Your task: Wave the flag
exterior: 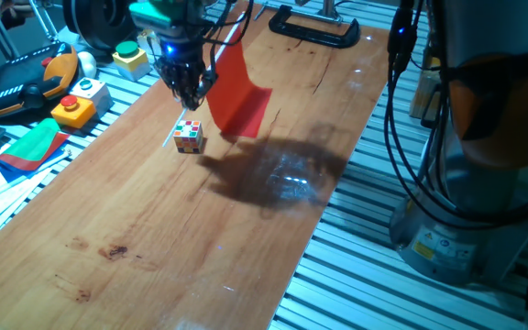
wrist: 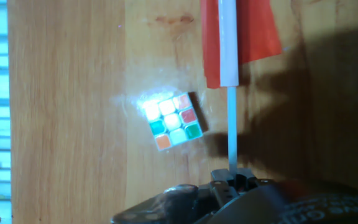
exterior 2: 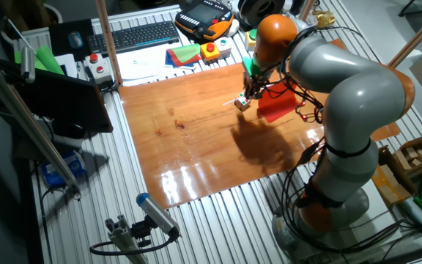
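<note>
flag held over the table, set-down under way

we hold the flag (exterior: 242, 92) by its thin white stick (wrist: 232, 134), the gripper (exterior: 189, 92) closed on the stick's lower end. in the hand view the fingers (wrist: 234, 180) sit clamped together at six o'clock, with the stick running straight up from them toward twelve and no gap visible beside it. the red sheet hangs off the stick's far end, tilted, its lower part resting on the wooden table (exterior: 154, 238); in one fixed view it spreads toward three o'clock of the gripper, while the gripper and arm throw a broad shadow on the wood.

a small multicoloured cube (exterior: 189, 136) rests on the table just below the fingers, at about nine o'clock of the stick in the hand view, near it but apart.

we judge the pick-up done and the setting-down in hand. the next move calls for lowering the flag and then opening the grip, gently so the thin stick does not twist or slip, and the stick end kept wide enough to miss the cube. a folded red-and-green cloth (exterior: 30, 147) lies well off at nine o'clock.
</note>
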Robot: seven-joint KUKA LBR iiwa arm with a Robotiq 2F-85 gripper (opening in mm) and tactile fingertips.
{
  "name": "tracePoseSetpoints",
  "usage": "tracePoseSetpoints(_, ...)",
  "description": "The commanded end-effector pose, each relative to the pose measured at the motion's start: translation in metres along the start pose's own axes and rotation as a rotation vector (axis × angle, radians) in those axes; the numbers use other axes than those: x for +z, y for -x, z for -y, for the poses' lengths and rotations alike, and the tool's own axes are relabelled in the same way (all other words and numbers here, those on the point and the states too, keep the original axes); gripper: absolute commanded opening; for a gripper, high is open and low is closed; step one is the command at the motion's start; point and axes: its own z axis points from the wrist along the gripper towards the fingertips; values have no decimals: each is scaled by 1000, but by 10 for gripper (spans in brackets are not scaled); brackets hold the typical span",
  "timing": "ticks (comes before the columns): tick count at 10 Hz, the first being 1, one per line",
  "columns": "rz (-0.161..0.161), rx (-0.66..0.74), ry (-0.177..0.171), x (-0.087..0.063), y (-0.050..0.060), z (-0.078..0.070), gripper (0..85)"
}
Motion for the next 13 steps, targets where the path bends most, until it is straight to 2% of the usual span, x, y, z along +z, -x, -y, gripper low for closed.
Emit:
tracePoseSetpoints(1, 0, -12, 0, 5, -2, -1, 7)
tracePoseSetpoints(2, -8, -19, -1, 12, -4, -3, 7)
tracePoseSetpoints(5, 8, -75, 6, 29, -3, -10, 7)
tracePoseSetpoints(7, -7, -98, 6, 40, -1, -14, 7)
tracePoseSetpoints(10, -9, -140, 4, 49, -2, -17, 7)
tracePoseSetpoints(13, -6, -140, -11, 59, -2, -18, 7)
